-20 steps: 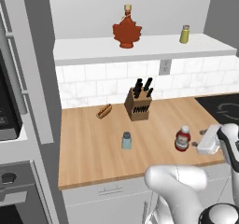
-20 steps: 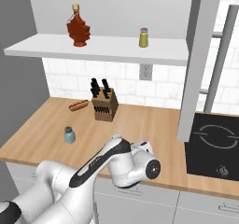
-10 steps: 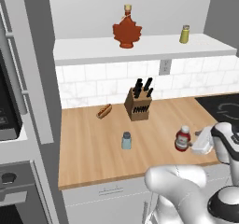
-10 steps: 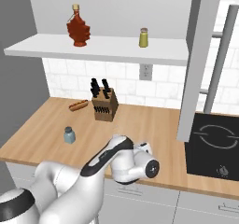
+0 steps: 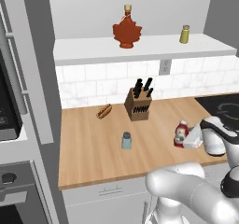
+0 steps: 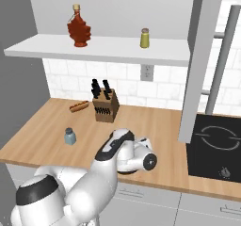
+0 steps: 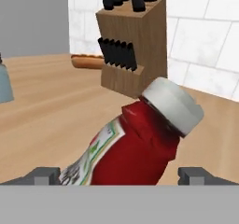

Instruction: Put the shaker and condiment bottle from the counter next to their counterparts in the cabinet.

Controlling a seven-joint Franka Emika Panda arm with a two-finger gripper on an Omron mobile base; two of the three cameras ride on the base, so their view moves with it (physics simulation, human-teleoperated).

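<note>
Condiment bottle (image 7: 140, 143) between spread gripper (image 7: 120, 175) fingertips, seemingly ungripped, pale shaker (image 5: 126, 140) apart on counter (image 5: 88, 148)

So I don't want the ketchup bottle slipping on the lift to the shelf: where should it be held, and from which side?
Probably across the red body of the ketchup bottle, below its white cap. That is its widest, straightest part, while the cap narrows. The open tool already straddles it from the stove side, with the knife block behind.
</note>
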